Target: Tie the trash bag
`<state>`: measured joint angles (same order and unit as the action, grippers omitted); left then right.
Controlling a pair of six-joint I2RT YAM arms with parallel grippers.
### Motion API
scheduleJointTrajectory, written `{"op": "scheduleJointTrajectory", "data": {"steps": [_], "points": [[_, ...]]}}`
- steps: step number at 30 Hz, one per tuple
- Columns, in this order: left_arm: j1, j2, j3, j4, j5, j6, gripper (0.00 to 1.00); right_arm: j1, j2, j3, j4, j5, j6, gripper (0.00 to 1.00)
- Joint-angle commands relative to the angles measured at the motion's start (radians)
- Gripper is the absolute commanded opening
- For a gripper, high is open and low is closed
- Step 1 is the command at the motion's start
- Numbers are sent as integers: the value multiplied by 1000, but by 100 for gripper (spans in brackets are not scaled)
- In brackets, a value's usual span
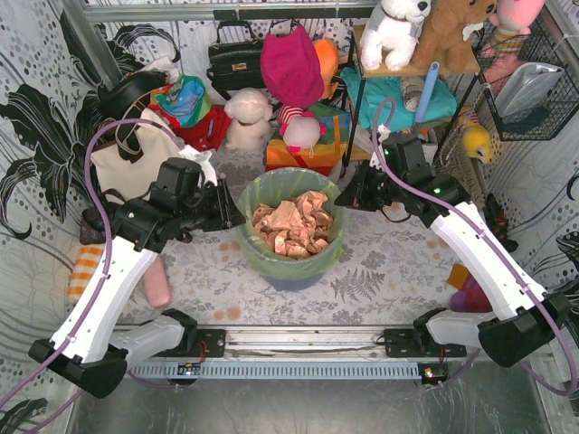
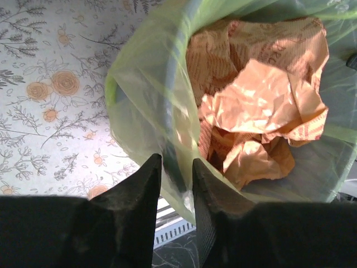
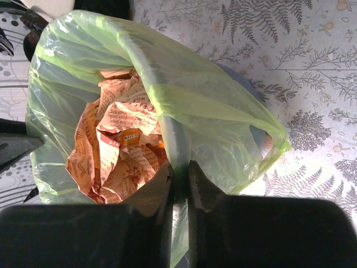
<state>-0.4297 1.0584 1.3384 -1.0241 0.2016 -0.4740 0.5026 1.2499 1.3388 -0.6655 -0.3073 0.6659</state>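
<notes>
The trash bag (image 1: 260,188) lines the bin (image 1: 294,276) midway between the bench's (image 1: 389,262) side edges, right tool (image 3: 179,163) pinching its folded cuff, left tool (image 2: 175,159) astride it, clamped or not I cannot tell; the 2 should lift film only, evenly.
</notes>
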Motion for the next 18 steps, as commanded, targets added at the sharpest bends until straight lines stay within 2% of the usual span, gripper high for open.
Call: {"op": "scheduleJointTrajectory", "data": {"steps": [1, 2, 4, 6, 10, 14, 16, 18], "points": [[-5, -16, 25, 42, 31, 36, 44, -2, -9, 37, 19, 64, -21, 19], [-5, -17, 33, 39, 28, 38, 47, -1, -9, 59, -4, 73, -32, 29], [-6, -13, 48, 33, 16, 43, 50, -3, -7, 116, -51, 105, -56, 43], [-6, -3, 63, 26, -13, 47, 51, -3, -7, 177, -100, 148, -80, 49], [-5, 7, 112, -4, -191, 41, 51, -8, -21, 272, -200, 258, -111, 53], [-6, -11, 100, 47, -179, 31, 52, -35, -69, 227, -233, 367, -125, 55], [-6, -6, 89, 72, -156, 29, 53, -95, -105, 137, -194, 326, -121, 56], [-6, -1, 74, 103, -139, 23, 50, -204, -146, 14, -124, 178, -96, 56]]}}
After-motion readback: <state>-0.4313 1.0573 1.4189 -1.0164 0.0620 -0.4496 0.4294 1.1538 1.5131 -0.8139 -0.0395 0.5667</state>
